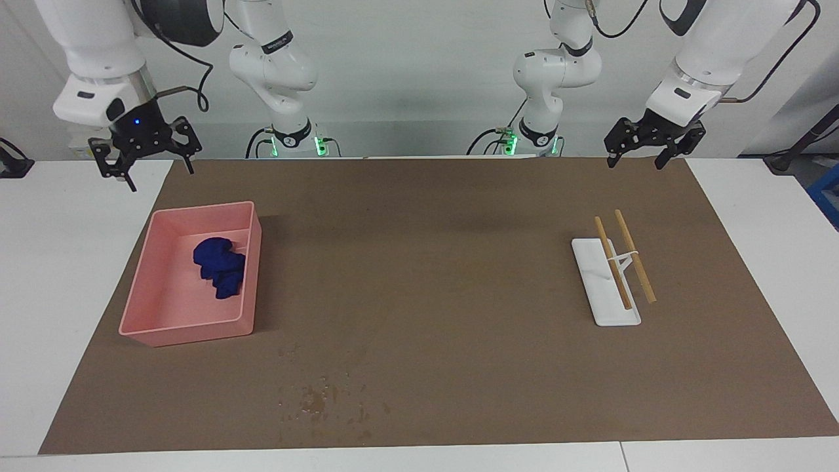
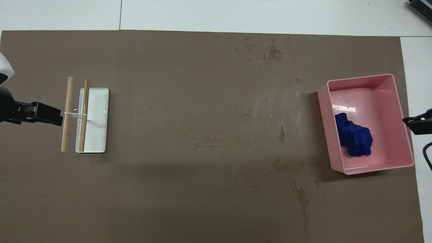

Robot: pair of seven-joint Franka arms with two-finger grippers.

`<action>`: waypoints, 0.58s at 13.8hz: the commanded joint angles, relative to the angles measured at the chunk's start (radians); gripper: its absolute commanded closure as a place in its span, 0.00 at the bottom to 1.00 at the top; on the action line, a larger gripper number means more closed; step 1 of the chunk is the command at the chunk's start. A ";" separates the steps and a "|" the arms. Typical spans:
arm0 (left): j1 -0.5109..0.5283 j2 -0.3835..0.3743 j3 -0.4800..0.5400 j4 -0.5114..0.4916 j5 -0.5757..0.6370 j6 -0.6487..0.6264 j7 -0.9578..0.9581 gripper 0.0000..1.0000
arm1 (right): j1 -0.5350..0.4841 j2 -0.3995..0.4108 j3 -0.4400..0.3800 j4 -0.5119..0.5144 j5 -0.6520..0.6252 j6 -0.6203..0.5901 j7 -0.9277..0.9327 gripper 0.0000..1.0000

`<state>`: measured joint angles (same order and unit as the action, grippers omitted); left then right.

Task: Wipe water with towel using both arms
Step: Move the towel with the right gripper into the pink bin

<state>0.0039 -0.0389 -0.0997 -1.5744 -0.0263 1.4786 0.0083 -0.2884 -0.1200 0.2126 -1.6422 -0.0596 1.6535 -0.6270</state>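
The towel [image 1: 219, 265] is a crumpled royal-blue cloth lying inside a pink tray [image 1: 187, 333] toward the right arm's end of the table; the overhead view shows the towel [image 2: 354, 136] in the tray [image 2: 378, 167] too. The water [image 1: 321, 396] is a patch of dark specks on the brown mat, farther from the robots than the tray, and it also shows in the overhead view [image 2: 270, 52]. My right gripper [image 1: 154, 176] hangs open and empty in the air above the mat's end next to the tray. My left gripper [image 1: 634, 164] hangs open and empty above the mat's other end.
A white rectangular plate [image 1: 600, 308] with two wooden chopsticks [image 1: 634, 257] on a small rest lies toward the left arm's end. Faint streaks and dried marks [image 2: 280, 130] cross the middle of the brown mat [image 1: 426, 262]. White table surrounds the mat.
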 commanded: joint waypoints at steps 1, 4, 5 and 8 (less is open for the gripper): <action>-0.012 -0.024 0.009 -0.024 0.016 -0.006 0.012 0.00 | 0.063 0.016 0.019 0.099 0.017 -0.130 0.256 0.00; -0.012 -0.024 0.009 -0.024 0.016 -0.006 0.012 0.00 | 0.086 0.019 0.042 0.114 0.026 -0.228 0.452 0.00; -0.012 -0.024 0.009 -0.024 0.016 -0.006 0.012 0.00 | 0.089 0.019 0.050 0.108 0.047 -0.215 0.469 0.00; -0.012 -0.024 0.009 -0.024 0.016 -0.006 0.012 0.00 | 0.132 0.026 0.051 0.108 0.115 -0.233 0.653 0.00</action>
<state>0.0039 -0.0389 -0.0998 -1.5744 -0.0263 1.4786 0.0083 -0.1850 -0.1111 0.2601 -1.5546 0.0248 1.4478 -0.0618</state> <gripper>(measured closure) 0.000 0.000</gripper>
